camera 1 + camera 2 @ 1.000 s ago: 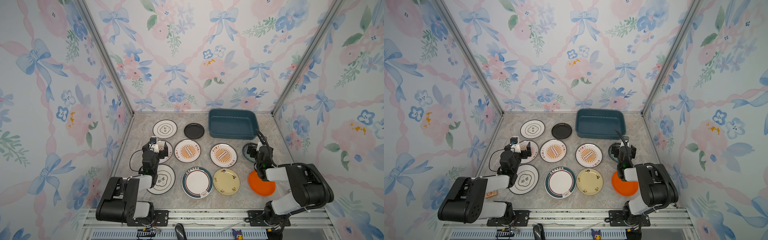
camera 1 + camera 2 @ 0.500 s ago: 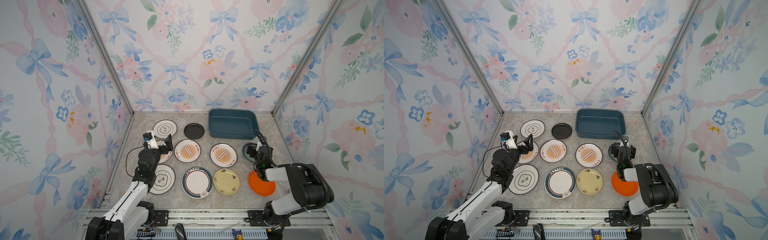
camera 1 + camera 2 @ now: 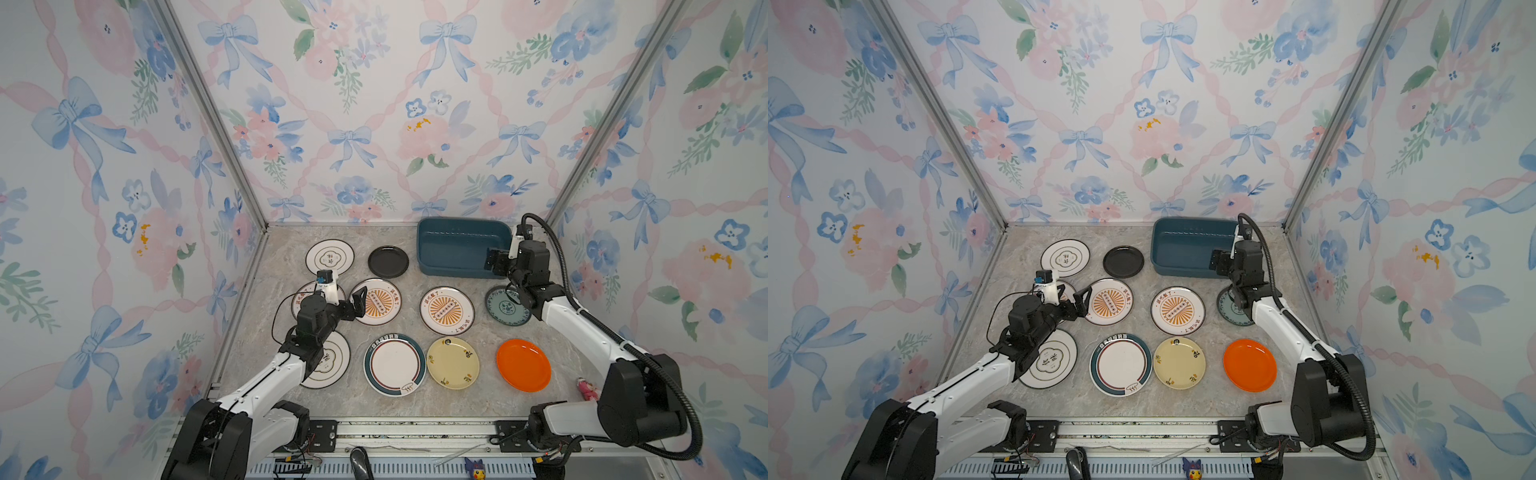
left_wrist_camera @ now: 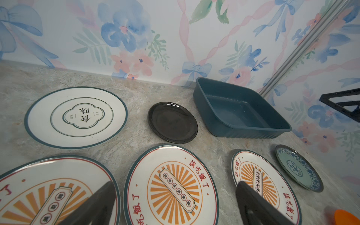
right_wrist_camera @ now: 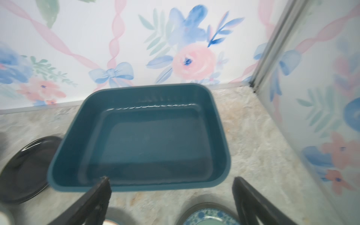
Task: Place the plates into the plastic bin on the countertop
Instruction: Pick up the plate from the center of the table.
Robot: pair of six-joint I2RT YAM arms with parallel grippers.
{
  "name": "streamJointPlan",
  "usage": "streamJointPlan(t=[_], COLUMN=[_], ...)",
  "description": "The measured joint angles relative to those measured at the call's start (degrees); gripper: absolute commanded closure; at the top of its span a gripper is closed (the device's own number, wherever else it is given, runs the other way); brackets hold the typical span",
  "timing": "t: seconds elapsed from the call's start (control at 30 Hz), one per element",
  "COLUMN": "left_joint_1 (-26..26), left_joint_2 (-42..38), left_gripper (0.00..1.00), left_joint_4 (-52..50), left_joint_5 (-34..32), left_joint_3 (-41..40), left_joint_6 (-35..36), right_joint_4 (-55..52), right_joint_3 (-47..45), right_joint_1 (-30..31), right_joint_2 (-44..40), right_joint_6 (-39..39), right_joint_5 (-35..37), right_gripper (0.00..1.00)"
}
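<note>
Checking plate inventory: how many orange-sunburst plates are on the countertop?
3 sunburst plates, middle row: one beside the blue-green plate, one in the centre, one at the left end, partly hidden under the left arm. None in the plastic bin.

walls (image 3: 374, 104): pastel bows, flowers | corners: aluminium posts (image 3: 210, 112) | light: soft, even

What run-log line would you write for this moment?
plastic bin: empty | plates: all on countertop | left gripper: open, empty | right gripper: open, empty

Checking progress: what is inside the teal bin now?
Nothing: the plastic bin has a bare floor in the right wrist view. In both top views the right tool hides one corner.
</note>
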Motion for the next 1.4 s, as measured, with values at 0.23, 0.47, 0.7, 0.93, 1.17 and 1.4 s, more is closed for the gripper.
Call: streamJointPlan(t=[0.23, 0.47, 0.7, 0.93, 1.17, 1.4], left_joint_1=[0.02, 0.02, 0.02, 0.02, 0.02, -0.04], left_joint_2=[1.4, 4.63, 4.81, 4.81, 4.81, 6.4], left_gripper=[0.02, 0.02, 0.02, 0.02, 0.02, 0.02], left_joint_4=[-0.39, -0.55, -0.59, -0.59, -0.57, 0.17], left_joint_5=[2.84, 4.81, 5.27, 5.29, 5.73, 8.92], left_joint_3=[-0.02, -0.02, -0.02, -0.02, -0.02, 0.07], left_joint_6=[-1.18, -2.08, -2.67, -2.69, -2.69, -2.73], right_joint_4=[-6.49, -5.03, -1.18, 2.82, 8.33, 10.4], right_joint_3=[-8.39, -13.57, -18.03, -19.96, -21.55, -22.53], right_joint_1=[1.11, 1.11, 1.11, 1.11, 0.76, -0.33], right_joint_2=[0.11, 3.56, 6.47, 7.96, 9.53, 10.4], right_joint_6=[9.4, 16.41, 20.02, 22.21, 24.48, 26.25], right_joint_5=[-15.13, -22.62, -25.86, -27.12, -28.85, -30.16], right_gripper=[0.14, 0.27, 0.38, 0.51, 0.64, 0.76])
